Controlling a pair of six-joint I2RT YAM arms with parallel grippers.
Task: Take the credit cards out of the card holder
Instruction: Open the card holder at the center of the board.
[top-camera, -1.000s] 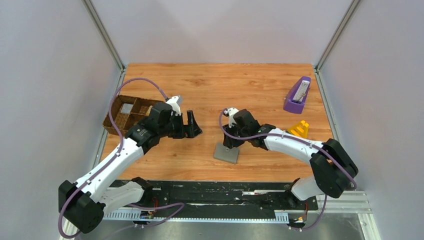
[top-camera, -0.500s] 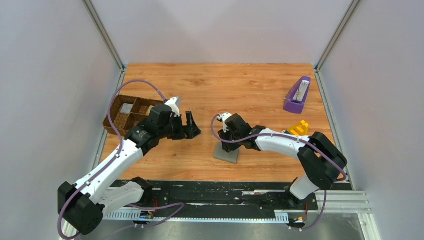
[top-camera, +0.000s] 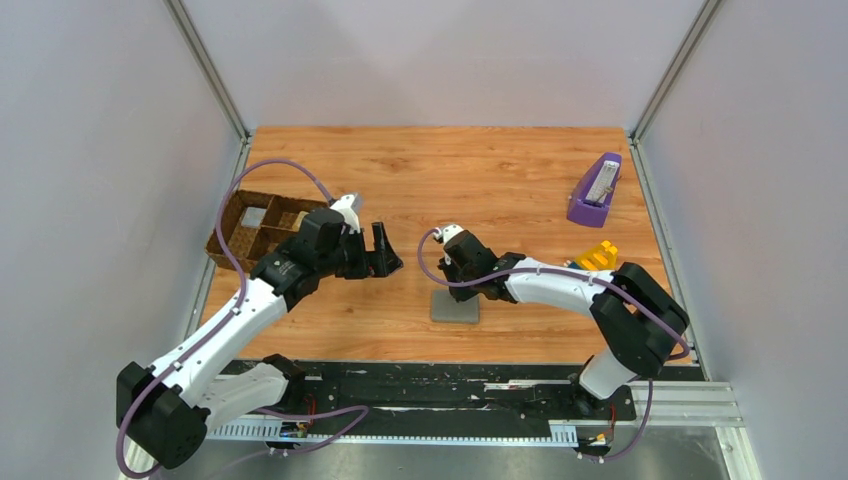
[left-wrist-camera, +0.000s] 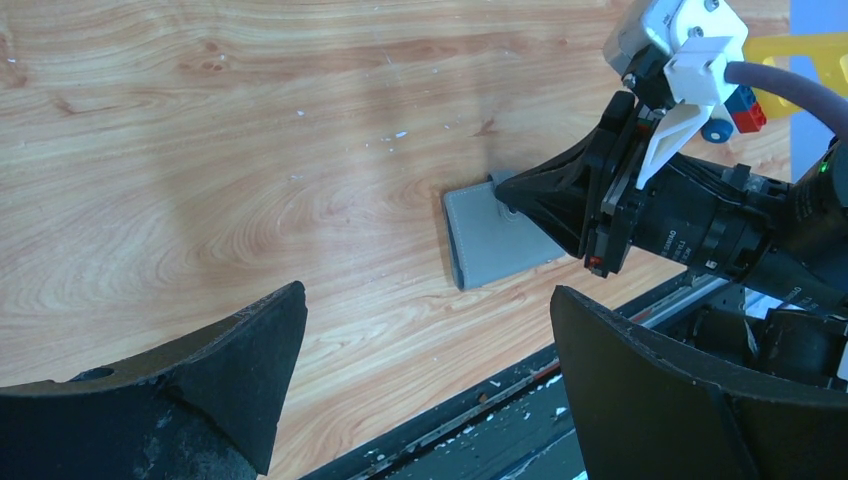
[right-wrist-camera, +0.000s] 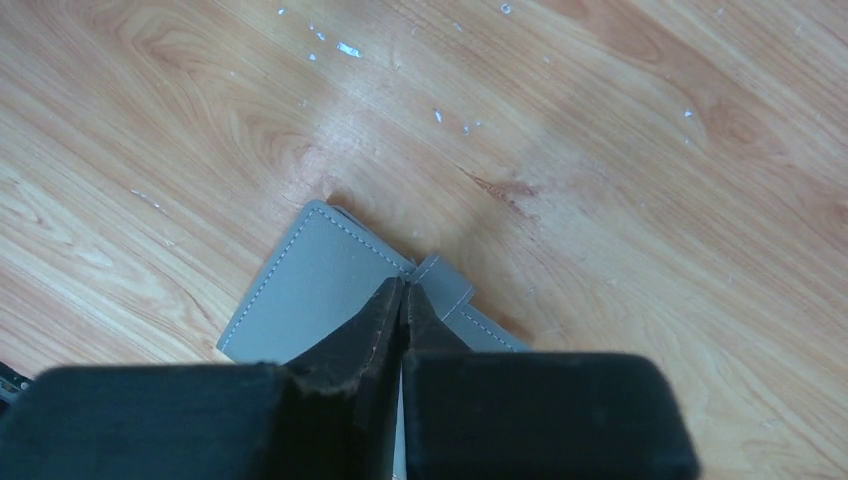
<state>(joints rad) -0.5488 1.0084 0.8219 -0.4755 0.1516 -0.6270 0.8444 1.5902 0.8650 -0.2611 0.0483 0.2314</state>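
Note:
The card holder (top-camera: 455, 308) lies folded flat on the wooden table, its grey stitched outside up; it also shows in the left wrist view (left-wrist-camera: 490, 245) and the right wrist view (right-wrist-camera: 310, 290). My right gripper (top-camera: 452, 288) points down at its far edge. Its jaws are pressed together, with the tips (right-wrist-camera: 403, 285) pinching the holder's small tab; the same gripper (left-wrist-camera: 505, 192) shows in the left wrist view. My left gripper (top-camera: 388, 255) hovers to the left of the holder, wide open and empty (left-wrist-camera: 428, 295). The credit cards are hidden.
A brown woven divided tray (top-camera: 255, 230) stands at the left behind the left arm. A purple stapler-like object (top-camera: 595, 190) and a yellow toy (top-camera: 598, 257) sit at the right. A black rail (left-wrist-camera: 520, 400) runs along the table's near edge.
The right gripper has moved slightly down over the holder and its jaws have closed. The holder now lies flatter and squarer. The left arm has barely moved.

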